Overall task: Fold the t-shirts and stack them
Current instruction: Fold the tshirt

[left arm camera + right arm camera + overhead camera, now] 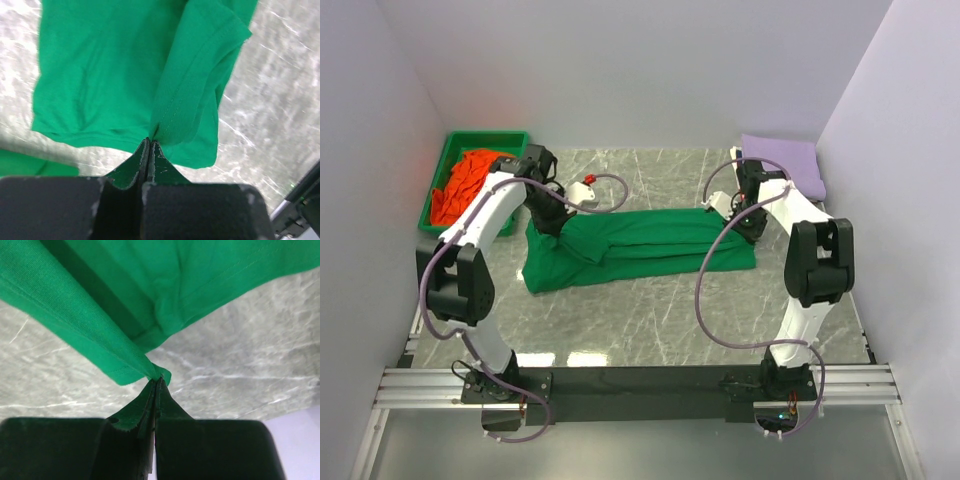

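A bright green t-shirt (640, 245) lies stretched sideways across the marble table between both arms. My left gripper (548, 222) is shut on its left end; in the left wrist view the fingertips (150, 145) pinch a raised fold of the green t-shirt (100, 75). My right gripper (745, 225) is shut on the right end, where the fingertips (159, 380) clamp a hem corner of the green t-shirt (200, 280) lifted off the table. An orange t-shirt (470, 180) is heaped in the tray. A folded lavender t-shirt (783, 162) rests at the back right.
A green plastic tray (448, 155) stands at the back left against the wall. White walls close in the table on three sides. A black rail (640, 380) with both arm bases runs along the near edge. Cables loop from each arm.
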